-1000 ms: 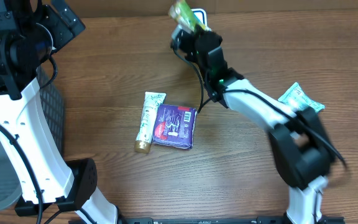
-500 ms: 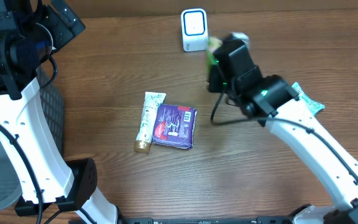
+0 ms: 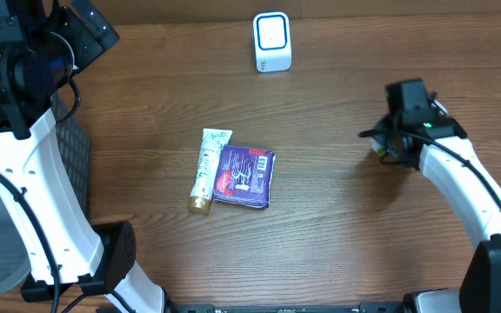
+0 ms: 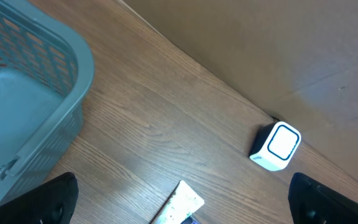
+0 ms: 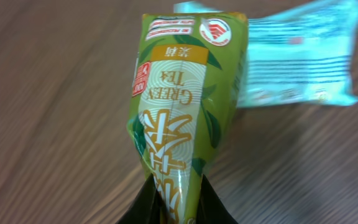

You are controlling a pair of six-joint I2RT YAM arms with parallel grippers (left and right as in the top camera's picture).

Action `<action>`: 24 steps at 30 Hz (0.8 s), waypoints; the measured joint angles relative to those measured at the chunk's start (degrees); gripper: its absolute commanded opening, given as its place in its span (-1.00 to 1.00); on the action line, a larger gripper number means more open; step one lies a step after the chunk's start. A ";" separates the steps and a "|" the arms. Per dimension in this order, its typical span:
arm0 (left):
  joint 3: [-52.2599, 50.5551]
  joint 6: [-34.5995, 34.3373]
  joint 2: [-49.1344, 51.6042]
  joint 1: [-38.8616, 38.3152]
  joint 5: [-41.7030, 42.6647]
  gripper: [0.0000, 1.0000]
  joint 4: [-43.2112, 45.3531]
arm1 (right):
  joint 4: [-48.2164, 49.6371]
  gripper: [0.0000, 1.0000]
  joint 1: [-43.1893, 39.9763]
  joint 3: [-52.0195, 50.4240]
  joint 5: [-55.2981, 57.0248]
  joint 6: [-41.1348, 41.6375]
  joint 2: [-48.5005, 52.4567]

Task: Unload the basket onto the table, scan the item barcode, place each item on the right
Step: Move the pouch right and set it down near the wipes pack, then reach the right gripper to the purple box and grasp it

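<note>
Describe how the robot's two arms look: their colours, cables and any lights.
Both the left arm and the right arm have white links, black joints and black cables. A small green light glows near the right wrist. The fingers are black.

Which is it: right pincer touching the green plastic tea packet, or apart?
Touching. The right wrist view shows the right pincer shut on the near end of the green plastic tea packet, dark fingers pressed against both its sides.

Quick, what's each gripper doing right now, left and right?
Left gripper: open, holding nothing.
Right gripper: closed on the green plastic tea packet.
</note>
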 measured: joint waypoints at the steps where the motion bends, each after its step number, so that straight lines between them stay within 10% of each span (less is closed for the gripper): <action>1: 0.00 0.00 0.00 0.00 0.00 0.99 0.00 | 1.03 -0.91 -1.31 -1.44 0.02 0.17 0.00; 6: 0.00 0.00 0.00 0.00 0.02 0.99 0.00 | 3.61 -0.49 -6.82 -4.13 0.87 0.81 -0.02; 14: 0.00 0.00 0.00 0.00 0.00 0.99 0.00 | 3.21 1.00 -12.17 -4.70 1.81 -0.44 -0.02; 24: 0.00 0.00 0.00 0.00 0.02 0.99 0.00 | -0.87 1.00 -11.96 1.99 -14.69 -8.41 -2.25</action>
